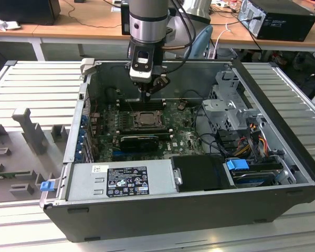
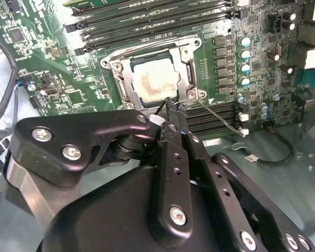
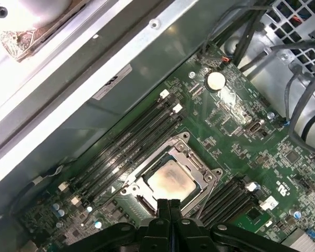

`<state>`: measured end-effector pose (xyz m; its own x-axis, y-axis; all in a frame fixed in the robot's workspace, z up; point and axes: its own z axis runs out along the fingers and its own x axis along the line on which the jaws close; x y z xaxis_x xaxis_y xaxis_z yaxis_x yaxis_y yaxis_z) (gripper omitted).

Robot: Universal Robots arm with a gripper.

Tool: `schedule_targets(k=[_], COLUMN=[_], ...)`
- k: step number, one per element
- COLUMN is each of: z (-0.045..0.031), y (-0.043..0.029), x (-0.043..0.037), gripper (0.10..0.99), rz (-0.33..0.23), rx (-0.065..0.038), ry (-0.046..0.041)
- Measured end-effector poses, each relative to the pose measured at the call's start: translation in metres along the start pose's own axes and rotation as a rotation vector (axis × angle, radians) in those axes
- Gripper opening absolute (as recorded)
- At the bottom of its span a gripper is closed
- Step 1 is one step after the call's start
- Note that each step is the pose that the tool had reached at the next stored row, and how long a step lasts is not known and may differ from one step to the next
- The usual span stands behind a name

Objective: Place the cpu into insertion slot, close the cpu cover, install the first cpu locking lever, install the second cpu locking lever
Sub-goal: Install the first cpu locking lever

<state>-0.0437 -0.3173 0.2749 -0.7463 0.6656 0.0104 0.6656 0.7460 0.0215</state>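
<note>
The cpu (image 2: 156,81) (image 3: 170,178) lies flat in the insertion slot (image 1: 138,113) on the green board, its pale face smeared. The cpu cover (image 2: 185,73) (image 3: 200,182), a grey metal frame, lies down around it. My gripper (image 1: 146,98) (image 2: 173,105) (image 3: 168,203) is shut with nothing between its fingers. Its tips hover at the socket's edge, just over one side of the cover. A thin wire locking lever (image 2: 219,114) runs out from one corner across the nearby memory slots.
The open computer case (image 1: 163,210) walls in the board on all sides. A long black finned card (image 1: 139,140) lies beside the socket, and memory slots (image 2: 152,21) flank it. A drive cage (image 1: 228,105) and cables (image 1: 252,136) stand at the exterior view's right.
</note>
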Motion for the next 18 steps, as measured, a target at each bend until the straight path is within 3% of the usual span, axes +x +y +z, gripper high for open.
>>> schedule_targets(k=[11,14,18], z=[0.0000,0.0001,0.0003], y=[0.0000,0.0000,0.0000], x=[0.0000,0.0000,0.0000], gripper=[0.106,0.106,0.106], rz=[-0.129,-0.252,-0.335], rx=[0.001,0.003,0.003], ry=[0.0028,0.0054,0.0072])
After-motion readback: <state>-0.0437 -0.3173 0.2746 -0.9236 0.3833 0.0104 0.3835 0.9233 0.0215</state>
